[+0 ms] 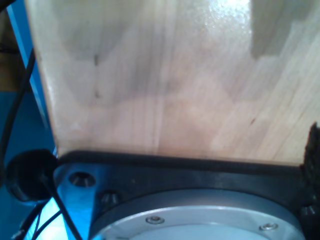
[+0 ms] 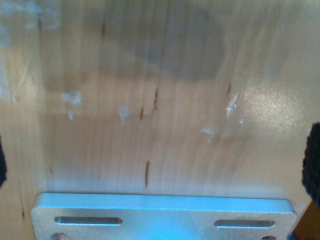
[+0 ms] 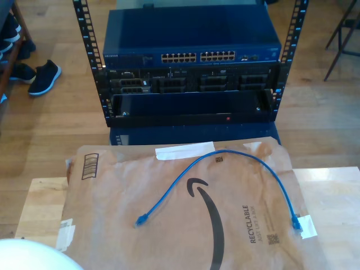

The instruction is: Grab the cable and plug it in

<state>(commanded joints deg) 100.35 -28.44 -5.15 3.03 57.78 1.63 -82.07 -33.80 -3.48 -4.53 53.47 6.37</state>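
The cable is thin and bright blue. It lies in a loose arch on brown packing paper in the exterior view, with one plug toward that view's left and the other plug toward its right, by a white label. Beyond the table stands a rack with a blue network switch and its row of ports. My second gripper hangs open over bare wood, with a dark fingertip at each picture edge. My first gripper is over wood too, one fingertip far out, nothing held.
The first wrist view has a black mounting plate, a silver ring and black leads. A metal mounting plate on my second gripper shows in its own view. A white rounded part, shoes and chair legs sit at the exterior view's edges.
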